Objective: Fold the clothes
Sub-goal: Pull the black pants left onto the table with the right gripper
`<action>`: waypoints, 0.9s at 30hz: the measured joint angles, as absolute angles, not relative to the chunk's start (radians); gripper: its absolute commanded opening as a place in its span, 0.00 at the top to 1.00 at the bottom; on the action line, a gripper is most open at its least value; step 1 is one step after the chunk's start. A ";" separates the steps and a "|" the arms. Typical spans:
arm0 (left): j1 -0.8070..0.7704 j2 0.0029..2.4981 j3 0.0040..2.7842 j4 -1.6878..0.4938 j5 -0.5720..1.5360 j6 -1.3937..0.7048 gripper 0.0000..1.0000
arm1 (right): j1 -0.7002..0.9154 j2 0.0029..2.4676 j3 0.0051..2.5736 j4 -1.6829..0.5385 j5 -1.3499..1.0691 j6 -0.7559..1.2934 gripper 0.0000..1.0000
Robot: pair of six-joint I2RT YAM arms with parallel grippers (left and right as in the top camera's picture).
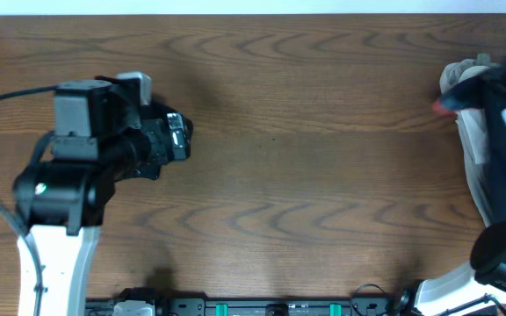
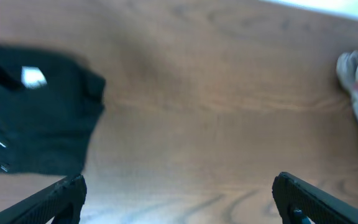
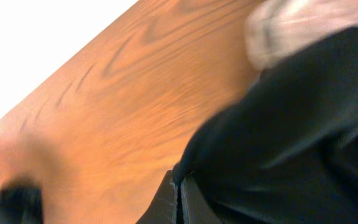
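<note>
At the far right edge of the wooden table (image 1: 306, 175) sits the heap of clothes (image 1: 477, 123). A white garment (image 1: 471, 140) lies underneath and the dark trousers (image 3: 291, 143) lie over it, with a spot of orange-red waistband (image 1: 444, 106) poking out toward the middle. From where I stand, the right gripper (image 3: 180, 183) is raised well above that heap. Its 2 fingers are pressed together with what looks like a fold of the dark trousers caught at the tips. The cloth runs off from them in a loose, crumpled sheet, and the white garment shows just beyond it.

The left gripper (image 1: 181, 136) hangs over the left half of the table, well apart from the heap, with its jaws spread wide and holding nothing. Its wrist camera shows 1 more dark garment (image 2: 36, 118) with a small white label (image 2: 33, 76), lying on the wood near it. I cannot tell whether that piece is folded, and I cannot pick it out from above.

By my reckoning the job is barely begun. The trousers are bunched, not spread, and nothing in the heap shows a clean fold. What is left is to draw the trousers onto the bare middle of the table, flatten them and fold them, then deal with the white garment.
</note>
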State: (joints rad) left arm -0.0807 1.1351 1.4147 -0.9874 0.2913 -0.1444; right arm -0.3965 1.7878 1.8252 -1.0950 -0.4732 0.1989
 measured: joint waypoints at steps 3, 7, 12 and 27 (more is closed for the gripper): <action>-0.081 1.105 1.447 -0.994 0.260 -0.141 0.02 | -0.274 1.806 1.823 -1.117 -0.478 0.186 0.99; -0.081 1.083 1.454 -1.036 0.200 -0.134 0.02 | -0.083 1.840 1.822 -1.126 -0.451 0.177 0.99; -0.081 1.079 1.454 -1.093 0.114 -0.133 0.02 | 0.156 1.879 1.820 -1.133 -0.416 0.175 0.99; -0.081 1.161 1.454 -1.205 0.057 -0.131 0.02 | 0.469 1.905 1.818 -1.134 -0.065 0.241 0.78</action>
